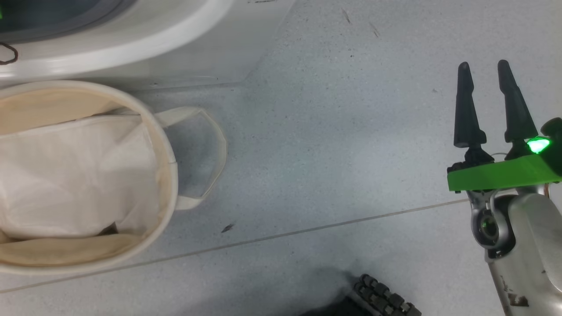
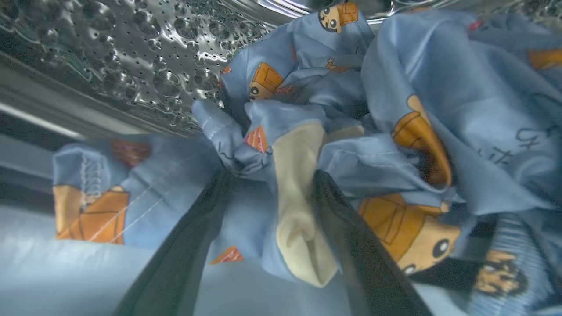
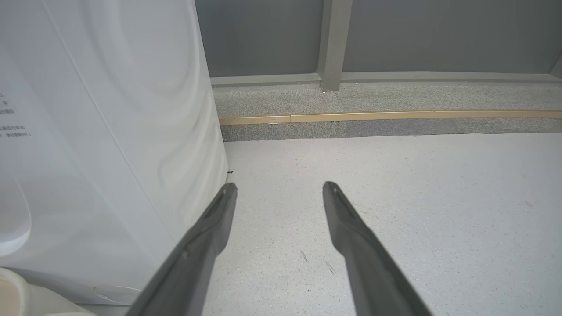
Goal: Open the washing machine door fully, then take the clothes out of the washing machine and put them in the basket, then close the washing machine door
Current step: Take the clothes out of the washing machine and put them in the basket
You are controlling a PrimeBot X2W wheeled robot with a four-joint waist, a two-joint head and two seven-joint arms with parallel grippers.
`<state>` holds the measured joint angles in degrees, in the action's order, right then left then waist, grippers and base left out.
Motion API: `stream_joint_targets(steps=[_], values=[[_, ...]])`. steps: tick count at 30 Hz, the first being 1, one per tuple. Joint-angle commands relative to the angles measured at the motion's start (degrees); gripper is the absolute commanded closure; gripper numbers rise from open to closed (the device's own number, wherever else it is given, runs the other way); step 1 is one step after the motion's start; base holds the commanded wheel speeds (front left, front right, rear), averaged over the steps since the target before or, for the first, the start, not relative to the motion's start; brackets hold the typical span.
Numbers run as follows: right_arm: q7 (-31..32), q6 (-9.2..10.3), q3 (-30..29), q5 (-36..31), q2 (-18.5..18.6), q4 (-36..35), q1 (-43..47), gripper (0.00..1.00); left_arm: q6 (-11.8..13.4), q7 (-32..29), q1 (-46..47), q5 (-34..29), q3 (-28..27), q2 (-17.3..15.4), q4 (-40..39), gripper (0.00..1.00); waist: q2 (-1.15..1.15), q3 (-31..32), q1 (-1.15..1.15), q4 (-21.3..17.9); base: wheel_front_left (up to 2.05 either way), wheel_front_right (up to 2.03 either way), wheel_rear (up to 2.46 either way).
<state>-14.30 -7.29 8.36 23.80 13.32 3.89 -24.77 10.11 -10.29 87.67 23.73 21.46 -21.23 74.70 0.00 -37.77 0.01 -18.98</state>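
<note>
The right pincer [image 1: 483, 66], two long dark fingers on a green mount [image 1: 500, 173], is hanging spread wide, and the left pincer [image 2: 274, 175] is gaping just as wide.

The head view looks steeply down on the floor [image 1: 333, 145] from well above, with the machine [image 1: 131, 39] along its upper left, the basket [image 1: 169, 175] at left and the right jaws at right. The right wrist view sits low and faces almost level along the floor toward a grey wall [image 3: 439, 35]. It shares with the head view the machine's white panel, the basket's rim and the floor. The left wrist view looks from inside the drum [image 2: 131, 57], very near the clothes [image 2: 439, 87], with the left jaws rising into the cloth.
</note>
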Motion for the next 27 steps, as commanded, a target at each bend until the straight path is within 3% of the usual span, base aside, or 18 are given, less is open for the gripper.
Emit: stream_joint_targets(steps=[1,2,3,8,14,22,27], values=[[-0.70,-0.20,0.67,0.15,0.81,-1.33,0.33,0.00,0.60,0.59,1.74,0.48,-0.91,-2.42,-1.05,0.06,0.00,0.07,-0.01,0.07,0.00,0.00,0.00],[-0.70,-0.20,0.69,0.15,0.90,-1.23,0.31,0.00,0.89,0.97,1.56,1.06,-1.45,-2.53,-1.02,0.94,0.00,0.16,-0.01,0.13,0.00,0.00,0.00],[-0.70,-0.20,0.72,0.14,1.00,-1.16,0.30,0.00,1.14,1.22,1.20,1.60,-1.92,-2.56,-0.98,1.00,0.00,0.31,-0.01,0.18,0.00,0.00,0.00],[-0.70,-0.20,0.41,0.14,1.63,-0.82,0.49,0.00,-0.98,1.59,-0.70,3.59,-2.96,-1.72,-0.88,1.00,0.00,1.15,-0.01,0.70,0.00,0.00,0.00],[-0.70,-0.20,0.31,0.00,1.96,-0.04,1.10,0.00,-3.44,7.98,-2.33,5.21,-3.98,-1.32,-0.92,1.00,0.00,3.04,-0.01,1.27,0.00,0.00,0.00],[-0.70,-0.20,-0.59,-0.17,1.99,1.60,2.78,0.00,-12.36,21.10,-8.14,8.56,-6.00,0.09,-1.75,1.00,0.00,8.08,-0.01,2.59,0.00,0.00,0.00],[-0.70,-0.20,-0.71,-0.29,2.24,2.63,4.30,0.00,-15.27,24.99,-13.89,9.81,-7.21,0.37,-4.10,1.00,0.00,12.81,-0.01,3.74,0.00,0.00,0.00]])
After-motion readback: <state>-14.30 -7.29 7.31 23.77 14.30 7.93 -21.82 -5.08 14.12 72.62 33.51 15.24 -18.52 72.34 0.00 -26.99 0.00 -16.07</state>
